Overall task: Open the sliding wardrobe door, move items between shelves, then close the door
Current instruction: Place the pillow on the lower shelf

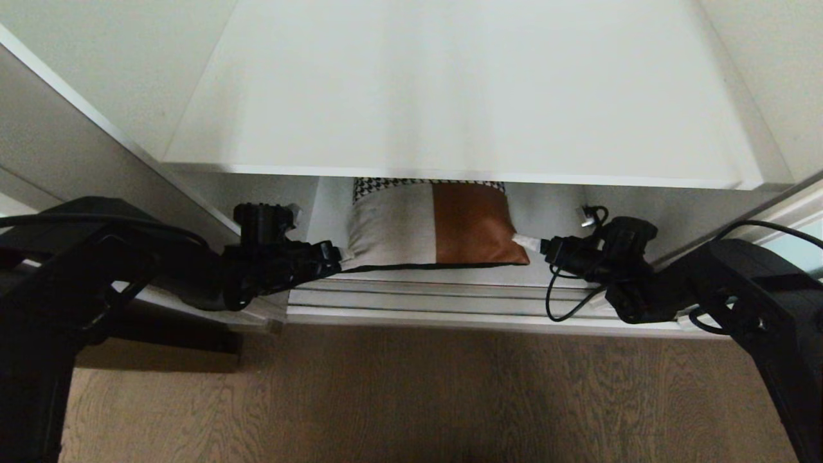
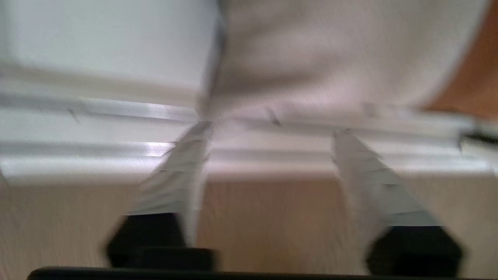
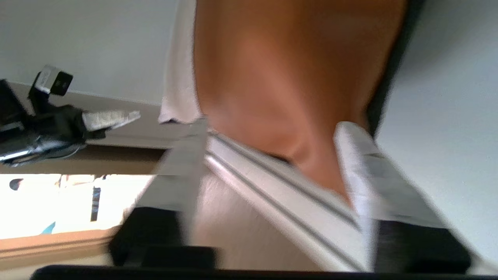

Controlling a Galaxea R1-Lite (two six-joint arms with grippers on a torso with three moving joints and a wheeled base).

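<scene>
One cushion [image 1: 432, 224] lies on the lower shelf [image 1: 553, 212] of the wardrobe, partly tucked under the broad white shelf above [image 1: 450, 96]. Two shelves show in all, both plain white boards with thin front edges. The cushion is square, with a beige-grey patch on the robot's left, a rust-brown patch on its right, and a black-and-white houndstooth strip along the far edge, mostly hidden by the upper shelf. A dark edge runs along its near side. It rests flat, just behind the silver door tracks [image 1: 450, 299] that run along the wardrobe's front, with grey-brown wood floor [image 1: 411, 392] before them.

Two grippers flank the cushion. The left gripper [image 1: 331, 254] sits at the beige near corner, its fingers [image 2: 183, 171] spread apart with nothing between them; the wrist view shows the corner just beyond the tips. The right gripper [image 1: 533, 243] sits at the brown near corner, fingers [image 3: 362, 163] likewise spread and gripping nothing, the corner lying between them but not pinched.
</scene>
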